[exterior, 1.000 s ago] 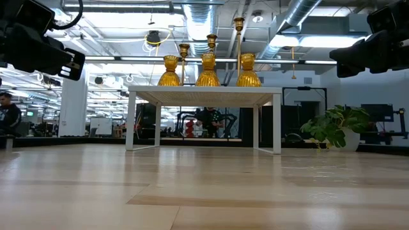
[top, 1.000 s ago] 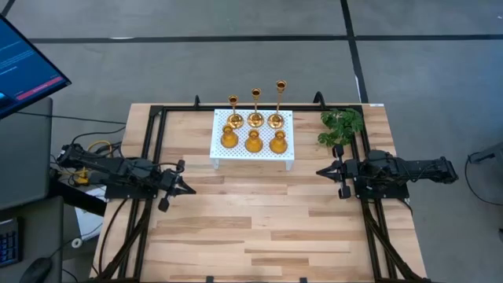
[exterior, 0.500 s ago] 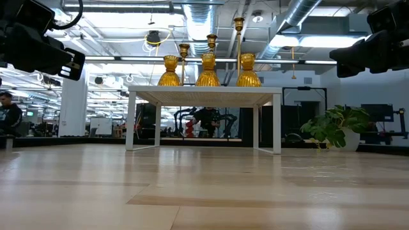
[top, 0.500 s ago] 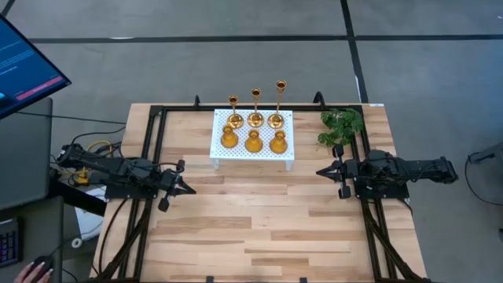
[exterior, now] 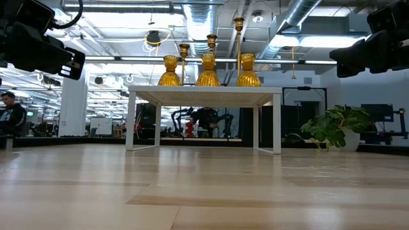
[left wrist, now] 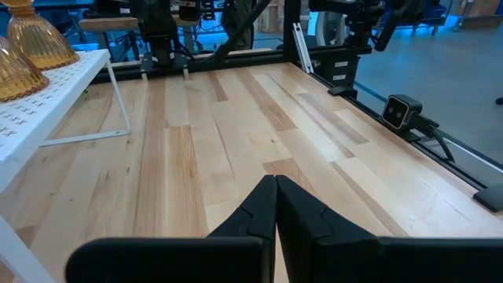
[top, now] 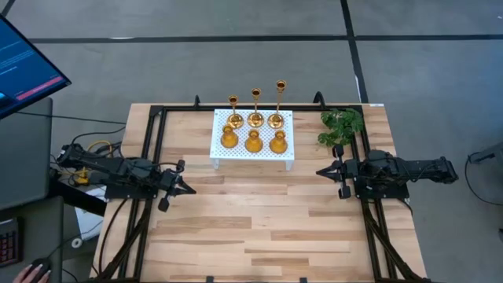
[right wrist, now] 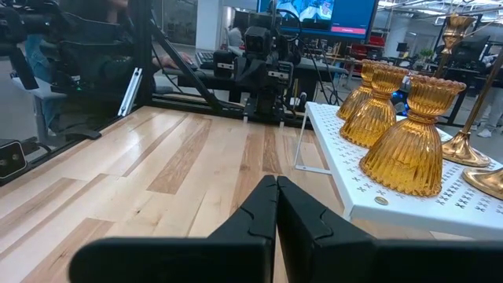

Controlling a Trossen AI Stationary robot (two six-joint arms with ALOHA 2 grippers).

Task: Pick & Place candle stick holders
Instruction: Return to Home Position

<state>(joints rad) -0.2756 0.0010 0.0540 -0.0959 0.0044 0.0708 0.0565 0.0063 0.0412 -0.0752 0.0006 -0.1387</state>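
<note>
since all six already stand placed, holders: candle stick holders [top: 253,130] in two rows on the white shelf [top: 222,156], far middle of the table [top: 259,228].
step: homing the arms; placing looks finished.
next: nothing to grasp, just rest clear.
left gripper [top: 187,189]: pinched closed, empty, well apart from holders.
right gripper [top: 321,170]: likewise closed, empty, well apart.

Grey concrete floor [top: 196,63] with dark seams around a light wooden table [top: 259,228]. Overhead, silver ducts [exterior: 198,19]. At the far left, a lit monitor [top: 23,71]. Beyond, possibly an open office, 1 person [exterior: 9,115] seated
</note>
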